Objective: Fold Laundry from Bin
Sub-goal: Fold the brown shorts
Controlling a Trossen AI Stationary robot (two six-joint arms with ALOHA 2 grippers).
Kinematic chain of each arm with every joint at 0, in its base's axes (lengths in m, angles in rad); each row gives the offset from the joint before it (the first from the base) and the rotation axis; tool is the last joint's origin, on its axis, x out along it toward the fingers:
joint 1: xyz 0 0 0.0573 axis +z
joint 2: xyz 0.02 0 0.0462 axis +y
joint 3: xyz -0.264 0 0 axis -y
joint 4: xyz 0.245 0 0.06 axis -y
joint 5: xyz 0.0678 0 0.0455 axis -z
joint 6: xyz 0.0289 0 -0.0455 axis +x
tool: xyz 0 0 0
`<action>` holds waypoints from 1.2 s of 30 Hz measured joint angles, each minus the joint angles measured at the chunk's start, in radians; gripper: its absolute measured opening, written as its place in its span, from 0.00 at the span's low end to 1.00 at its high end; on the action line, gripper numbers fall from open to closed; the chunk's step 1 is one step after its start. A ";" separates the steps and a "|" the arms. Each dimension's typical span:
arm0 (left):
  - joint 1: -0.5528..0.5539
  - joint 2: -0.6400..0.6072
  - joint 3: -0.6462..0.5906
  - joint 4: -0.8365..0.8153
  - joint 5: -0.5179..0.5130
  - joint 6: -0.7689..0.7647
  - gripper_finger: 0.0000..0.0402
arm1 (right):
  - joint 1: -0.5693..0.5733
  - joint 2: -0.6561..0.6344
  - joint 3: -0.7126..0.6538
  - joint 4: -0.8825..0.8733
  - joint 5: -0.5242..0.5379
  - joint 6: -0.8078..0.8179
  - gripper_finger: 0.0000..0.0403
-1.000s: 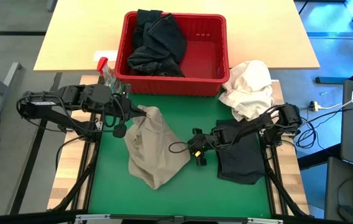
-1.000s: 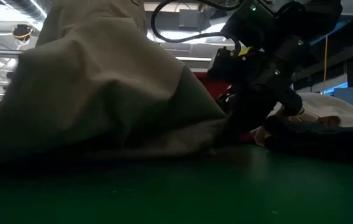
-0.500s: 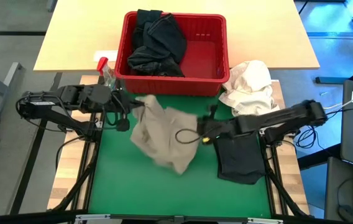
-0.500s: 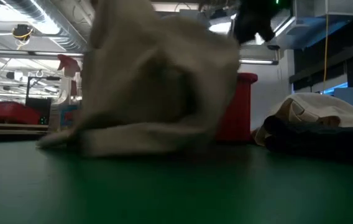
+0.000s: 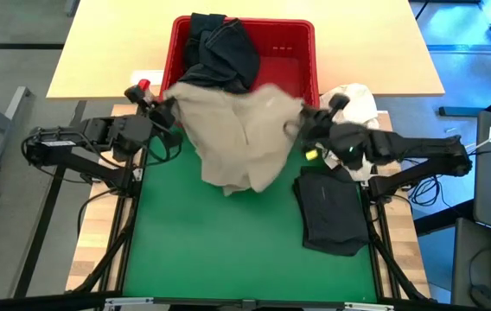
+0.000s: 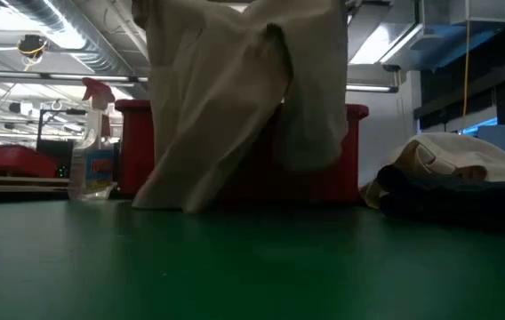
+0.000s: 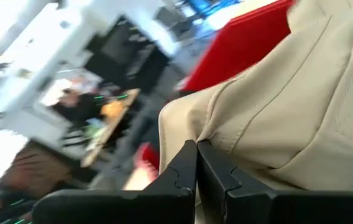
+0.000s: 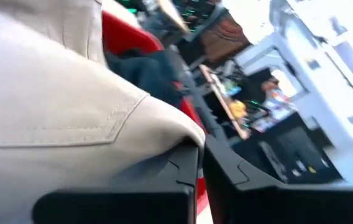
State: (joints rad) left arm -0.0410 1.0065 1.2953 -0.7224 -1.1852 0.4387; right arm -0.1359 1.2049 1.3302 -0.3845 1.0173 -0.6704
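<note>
Now hanging lifted off the green tabletop (image 5: 202,250), spread before the red bin (image 5: 306,52): khaki garment (image 5: 237,130), pinched at opposite corners by left claw (image 5: 166,110) and right claw (image 5: 302,121), both clamped shut. Folding barely starting; dark laundry (image 5: 219,56) waiting in bin, one dark piece (image 5: 332,212) lying folded.

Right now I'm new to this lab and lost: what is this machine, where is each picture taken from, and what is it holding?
It is a robot with two dark arms, each ending in a two-finger gripper. One picture looks straight down, one looks level across the green mat, and two come from cameras on the wrists. The left gripper and the right gripper are each shut on a corner of the khaki garment, holding it up spread between them in front of the red bin. Dark laundry is in the bin. A dark garment lies on the mat, with a white cloth and a spray bottle nearby.
</note>
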 joint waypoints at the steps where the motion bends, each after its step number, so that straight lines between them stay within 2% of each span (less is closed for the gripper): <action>1: 0.009 0.000 0.000 0.032 -0.011 0.036 0.00 | -0.016 0.000 0.009 0.024 0.000 -0.019 0.04; 3: 0.023 -0.007 0.000 0.082 0.004 0.093 0.00 | -0.043 0.000 0.028 0.061 -0.015 -0.037 0.04; 6: 0.014 -0.030 0.000 0.083 0.167 0.079 0.00 | -0.042 -0.002 0.033 0.065 -0.075 -0.011 0.04; 9: -0.028 -0.042 0.000 -0.036 0.341 -0.042 0.00 | 0.013 -0.001 0.023 -0.018 -0.114 0.095 0.03; 11: -0.061 -0.043 -0.006 -0.137 0.408 -0.133 0.00 | 0.055 -0.001 -0.020 -0.064 -0.132 0.181 0.01; 13: -0.097 -0.047 -0.036 -0.193 0.443 -0.249 0.00 | 0.103 0.000 -0.092 -0.071 -0.138 0.262 0.01; 17: -0.158 -0.047 -0.149 -0.241 0.587 -0.441 0.00 | 0.184 0.005 -0.283 -0.019 -0.171 0.397 0.03; 20: -0.199 -0.046 -0.268 -0.201 0.695 -0.578 0.00 | 0.232 0.007 -0.438 0.073 -0.282 0.497 0.02; 23: -0.230 -0.044 -0.406 -0.144 0.812 -0.722 0.00 | 0.266 0.007 -0.563 0.173 -0.456 0.656 0.02; 28: -0.265 -0.043 -0.613 -0.066 0.959 -0.950 0.00 | 0.288 0.007 -0.679 0.218 -0.709 0.899 0.05; 33: -0.268 -0.044 -0.734 -0.032 1.043 -1.133 0.00 | 0.286 0.007 -0.700 0.220 -0.781 1.083 0.11; 36: -0.268 -0.044 -0.762 -0.030 1.075 -1.171 0.03 | 0.286 0.007 -0.688 0.201 -0.810 1.130 0.19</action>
State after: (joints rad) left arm -0.3092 0.9627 0.5338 -0.7527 -0.1102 -0.7325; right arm 0.1501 1.2118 0.6419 -0.1838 0.2070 0.4593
